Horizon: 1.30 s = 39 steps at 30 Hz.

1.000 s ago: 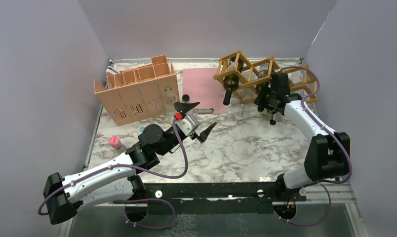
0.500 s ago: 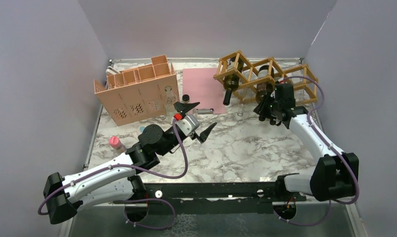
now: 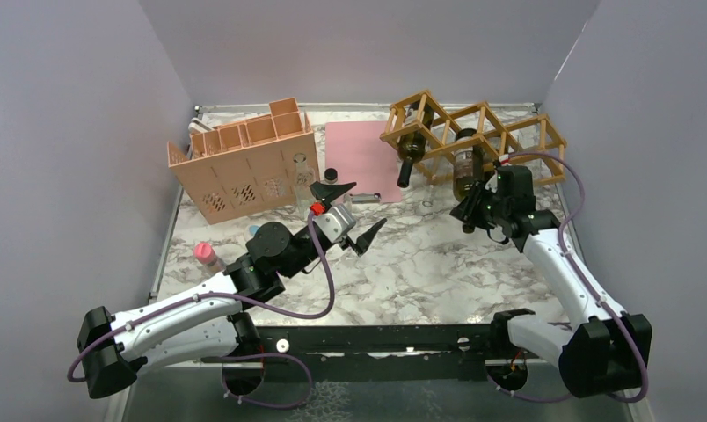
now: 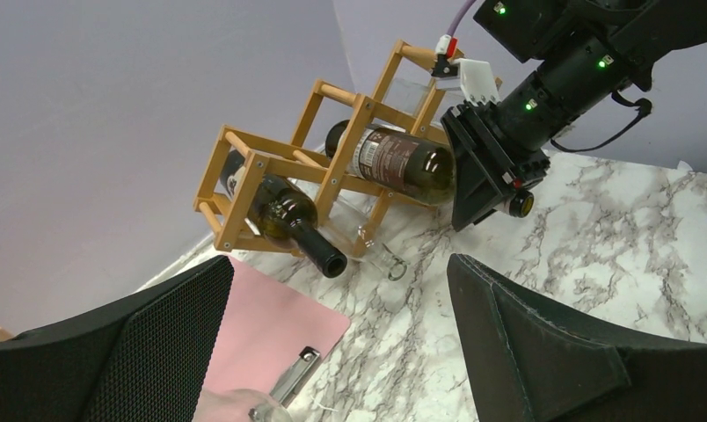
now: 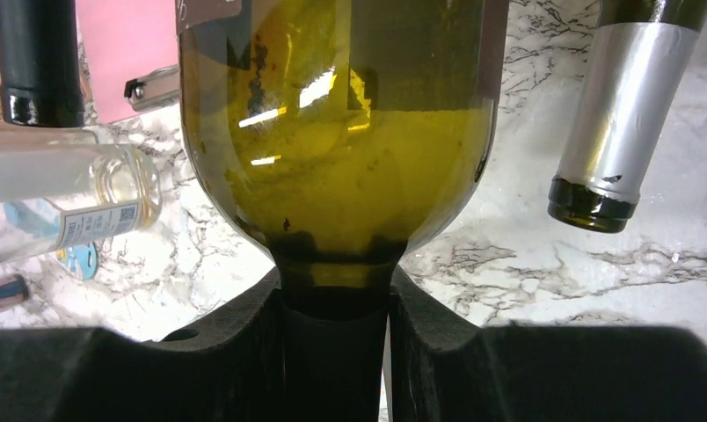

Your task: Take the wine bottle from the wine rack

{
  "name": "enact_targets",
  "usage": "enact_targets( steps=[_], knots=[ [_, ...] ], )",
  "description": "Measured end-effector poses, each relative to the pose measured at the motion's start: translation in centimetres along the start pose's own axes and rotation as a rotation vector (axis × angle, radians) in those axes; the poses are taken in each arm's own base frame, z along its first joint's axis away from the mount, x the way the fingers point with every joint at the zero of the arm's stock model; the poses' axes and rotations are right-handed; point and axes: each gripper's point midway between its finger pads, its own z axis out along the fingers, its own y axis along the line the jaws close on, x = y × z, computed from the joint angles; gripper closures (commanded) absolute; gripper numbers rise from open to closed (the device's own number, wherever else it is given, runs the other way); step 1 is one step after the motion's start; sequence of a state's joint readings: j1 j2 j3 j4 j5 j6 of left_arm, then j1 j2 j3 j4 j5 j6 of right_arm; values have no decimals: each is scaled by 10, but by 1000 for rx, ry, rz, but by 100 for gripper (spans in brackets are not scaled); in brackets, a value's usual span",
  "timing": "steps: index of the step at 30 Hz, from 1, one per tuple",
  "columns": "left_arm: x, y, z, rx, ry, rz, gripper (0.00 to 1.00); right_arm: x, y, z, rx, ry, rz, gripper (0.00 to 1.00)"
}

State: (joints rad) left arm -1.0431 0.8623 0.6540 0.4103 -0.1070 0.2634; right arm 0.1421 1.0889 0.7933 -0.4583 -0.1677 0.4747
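Note:
The wine rack (image 3: 528, 132) of golden-brown sticks stands at the back right; it also shows in the left wrist view (image 4: 328, 132). My right gripper (image 3: 470, 211) is shut on the neck of an olive-green wine bottle (image 3: 463, 170), whose base end is still in the middle cell. In the right wrist view the fingers (image 5: 244, 343) clamp the neck below the bottle's shoulder (image 5: 341, 132). A second dark bottle (image 3: 409, 149) lies in the left cell. My left gripper (image 3: 352, 213) is open and empty at mid-table.
A salmon-pink perforated box (image 3: 244, 171) stands at the back left, with a pink clipboard (image 3: 360, 158) beside it. A pink-capped bottle (image 3: 207, 255) stands on the left. A clear small bottle (image 5: 69, 202) lies under the rack. A silver-foiled bottle neck (image 5: 605, 114) shows on the right.
My right arm has drawn back towards the near edge, sliding the green bottle partly out of the middle cell. The left arm has not moved.

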Motion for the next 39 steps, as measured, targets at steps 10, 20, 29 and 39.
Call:
enact_targets(
  steps=[10, 20, 29, 39],
  knots=[
    [0, 1, 0, -10, 3, 1, 1, 14, 2, -16, -23, 24, 6, 83],
    [4, -2, 2, -7, 12, 1, 2, 18, 5, -21, -41, 39, 34, 88],
    [5, -2, 2, -10, 15, 2, 2, 22, 14, -27, -82, 36, 103, 88],
    [5, -2, 2, -12, 15, 1, 2, 31, 22, -32, -166, -6, 180, 88]
  ],
)
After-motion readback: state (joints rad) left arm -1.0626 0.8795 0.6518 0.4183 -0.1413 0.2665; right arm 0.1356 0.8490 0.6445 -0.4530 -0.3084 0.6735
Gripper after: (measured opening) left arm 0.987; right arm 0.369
